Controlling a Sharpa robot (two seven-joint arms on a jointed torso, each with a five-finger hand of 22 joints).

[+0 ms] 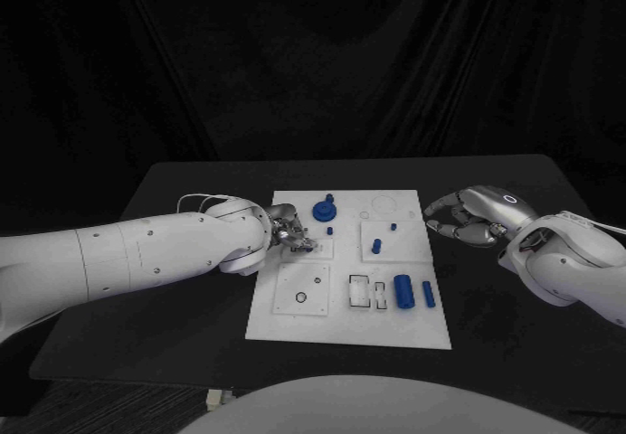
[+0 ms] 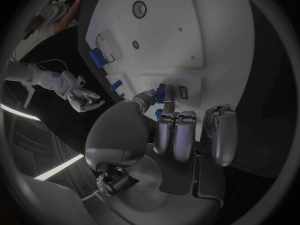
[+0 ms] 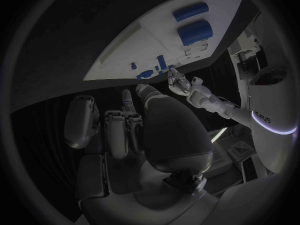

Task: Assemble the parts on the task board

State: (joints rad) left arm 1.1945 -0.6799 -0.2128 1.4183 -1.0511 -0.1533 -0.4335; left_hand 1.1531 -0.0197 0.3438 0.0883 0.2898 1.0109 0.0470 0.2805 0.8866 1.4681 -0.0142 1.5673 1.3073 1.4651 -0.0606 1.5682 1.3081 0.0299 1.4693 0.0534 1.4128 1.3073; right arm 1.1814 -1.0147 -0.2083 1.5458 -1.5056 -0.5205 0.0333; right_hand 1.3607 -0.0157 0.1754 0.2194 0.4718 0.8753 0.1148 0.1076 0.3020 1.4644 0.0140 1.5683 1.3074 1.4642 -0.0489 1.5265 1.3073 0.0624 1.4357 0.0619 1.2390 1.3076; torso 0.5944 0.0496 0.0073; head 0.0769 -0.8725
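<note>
on the head cam we've got the white task board (image 1: 350, 316) mid-table, fat blue cylinder (image 1: 404, 291) and a slim blue peg (image 1: 428, 292) near its 4 o'clock corner. left hand (image 1: 289, 233) at the board's 9 o'clock edge pinches a small blue part (image 2: 161, 93). right hand (image 1: 466, 217) sits off the 2 o'clock edge, fingers curled in, holding nothing.

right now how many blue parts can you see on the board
7: a round one and a separate post at the far end, a tiny peg, two small ones mid-board, two cylinders near right. The left hand may hide more.
</note>
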